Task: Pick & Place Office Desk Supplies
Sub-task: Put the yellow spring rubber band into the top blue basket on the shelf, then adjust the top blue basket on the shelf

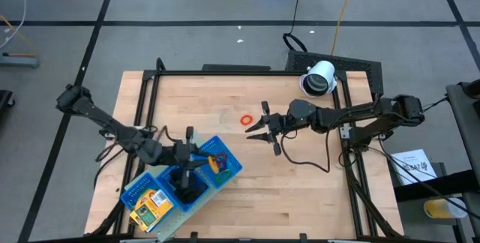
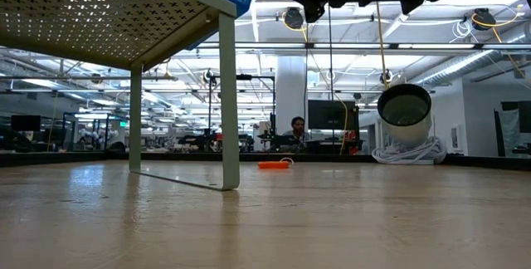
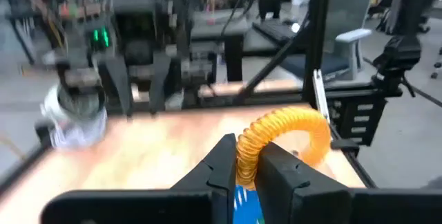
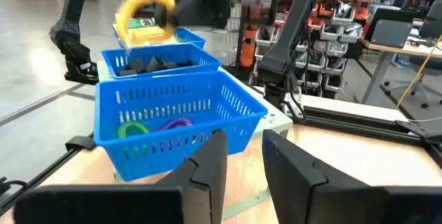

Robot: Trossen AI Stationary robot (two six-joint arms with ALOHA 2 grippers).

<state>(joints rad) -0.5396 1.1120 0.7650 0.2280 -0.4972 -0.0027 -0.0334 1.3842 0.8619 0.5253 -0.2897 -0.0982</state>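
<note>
While the worktop (image 1: pixel 300 190) carries everything, the blue tray (image 1: pixel 131 190) sits raised on a perforated stand at its near left corner. Its three compartments hold, in turn, yellow printed packs (image 1: pixel 148 207), black clips (image 1: pixel 187 187), and green and purple rings (image 4: pixel 152 126). A white cylindrical device (image 1: pixel 320 77) lies at the far right. Above the tray, the left gripper (image 3: pixel 247 156) has its jaws pinched on a yellow ring (image 3: pixel 286 137). Mid-worktop, the right gripper (image 1: pixel 262 129) hangs with jaws slightly parted, empty, beside an orange ring (image 1: pixel 247 119).
</note>
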